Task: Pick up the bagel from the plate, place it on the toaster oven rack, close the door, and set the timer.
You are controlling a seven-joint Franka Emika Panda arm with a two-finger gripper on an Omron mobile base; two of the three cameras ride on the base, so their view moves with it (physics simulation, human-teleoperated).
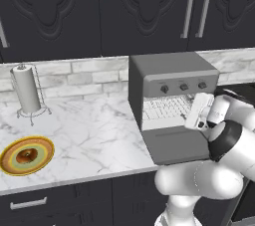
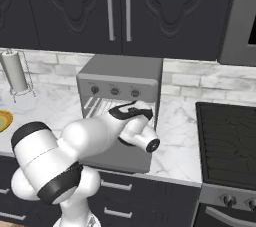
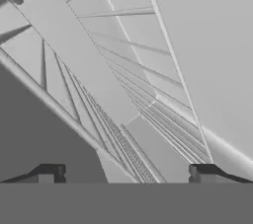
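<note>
The small brown-orange bagel [image 1: 27, 156] sits on its yellow-ringed round plate [image 1: 44, 145], unpicked, while the white arm's released, empty hand [image 3: 126, 173] faces the light grey wire rack [image 1: 167, 109] over the lowered dark grey door [image 1: 177, 146].

The left base view looks forward and down from behind the arm, taking in the bench [image 1: 94, 135], the plate [image 1: 27, 156] at lower left of the frame and the toaster oven [image 1: 172, 95] right of centre. The right base view faces the same toaster oven [image 2: 120, 91] from further to the right, with a stovetop [image 2: 227, 143] at right. The hand view sits very close to the toaster oven rack [image 3: 123, 114], its bars running diagonally across the frame.
</note>
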